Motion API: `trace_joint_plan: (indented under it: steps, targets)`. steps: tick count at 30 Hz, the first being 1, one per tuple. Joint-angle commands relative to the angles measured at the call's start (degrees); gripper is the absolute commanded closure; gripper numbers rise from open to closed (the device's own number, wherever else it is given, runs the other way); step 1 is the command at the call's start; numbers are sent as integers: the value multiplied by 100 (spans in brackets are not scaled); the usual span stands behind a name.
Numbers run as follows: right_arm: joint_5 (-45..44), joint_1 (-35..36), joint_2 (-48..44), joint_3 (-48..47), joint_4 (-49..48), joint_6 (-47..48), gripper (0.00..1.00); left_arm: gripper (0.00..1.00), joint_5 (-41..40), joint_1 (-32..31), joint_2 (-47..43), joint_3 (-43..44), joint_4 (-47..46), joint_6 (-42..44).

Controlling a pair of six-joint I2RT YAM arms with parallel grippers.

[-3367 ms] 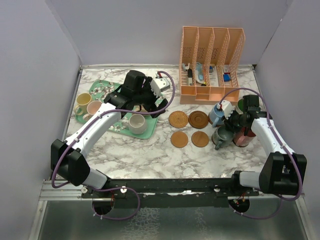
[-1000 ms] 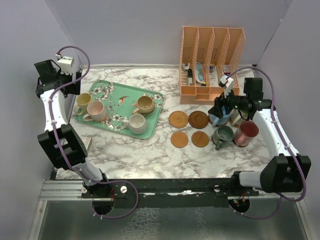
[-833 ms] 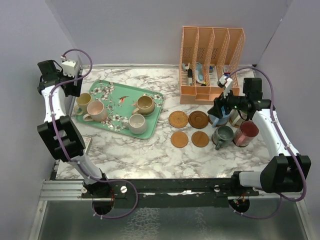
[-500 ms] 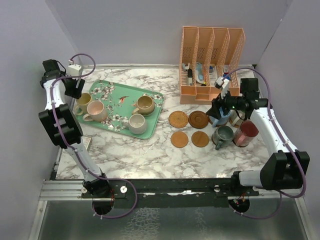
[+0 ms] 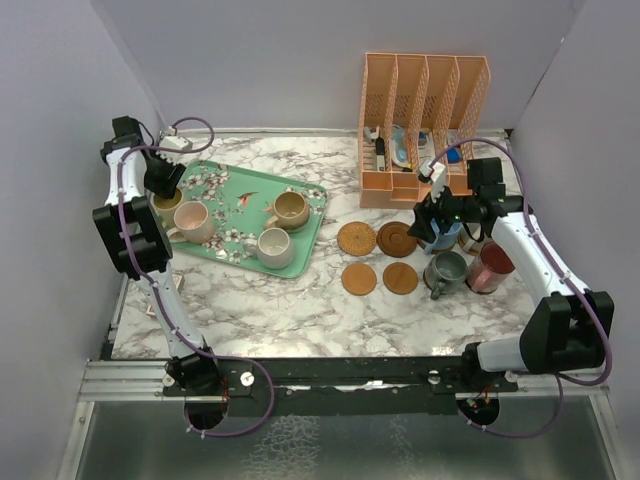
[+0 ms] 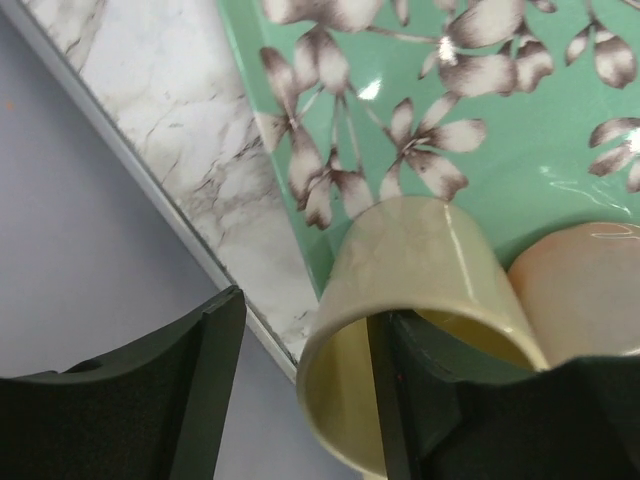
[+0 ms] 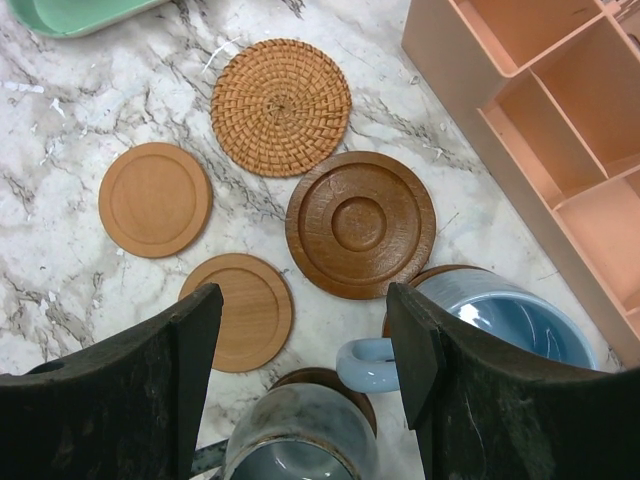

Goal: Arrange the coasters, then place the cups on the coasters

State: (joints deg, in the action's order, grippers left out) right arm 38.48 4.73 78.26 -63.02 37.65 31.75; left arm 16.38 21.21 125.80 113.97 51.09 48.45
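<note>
**Arms.** The left arm is stretched to the far-left corner of the counter (image 5: 300, 315), its wrist bent down over the left edge of the tray (image 5: 240, 190). The left gripper (image 6: 310, 308) has its fingers half spread astride the wall of the yellow cup (image 6: 420, 260). One finger is inside the mouth and the other is outside with a gap to the rim, so nothing is gripped. The right arm reaches toward the counter's far-right part, in front of the organiser (image 5: 425, 110). The right gripper (image 7: 305, 295) has its fingers wide and empty, hanging above the handle of the light blue cup (image 7: 500, 320).

**Cups, eight counted.**
- Four are on the tray: the yellow cup at its left edge, the pink cup (image 5: 190, 220) just beside it, the tan cup (image 5: 290, 210) and the cream cup (image 5: 275, 247).
- Four are at the counter's right side: the light blue cup, the grey-teal cup (image 5: 445, 270), the maroon cup (image 5: 490, 265) and a whitish cup partly under the right arm.
- Whatever else lies behind the right arm is hidden.

**Coasters, eight counted.**
- Four lie bare in a two-by-two square at mid-counter: the woven coaster (image 7: 280, 107), the dark ringed coaster (image 7: 360, 223) and two plain tan coasters (image 7: 155, 198).
- One lies under the light blue cup, one under the grey-teal cup, one under the maroon cup and one under the whitish cup, each showing only an edge.

**Surface and room.**
- The counter is white-grey marble.
- The tray is mint-green and flowered.
- The organiser is peach and slotted, standing at the far edge.
- Plain pale walls stand on three sides.
</note>
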Motion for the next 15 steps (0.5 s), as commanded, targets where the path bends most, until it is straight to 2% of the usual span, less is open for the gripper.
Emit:
trace_joint_plan:
  steps: [1,15]
  targets:
    - [-258,99,107,47,-27,86,32,48,-210,-159,181,299,319,374]
    - [-276,159,54,58,-73,92,32,79,-463,-201,184,467,578,788]
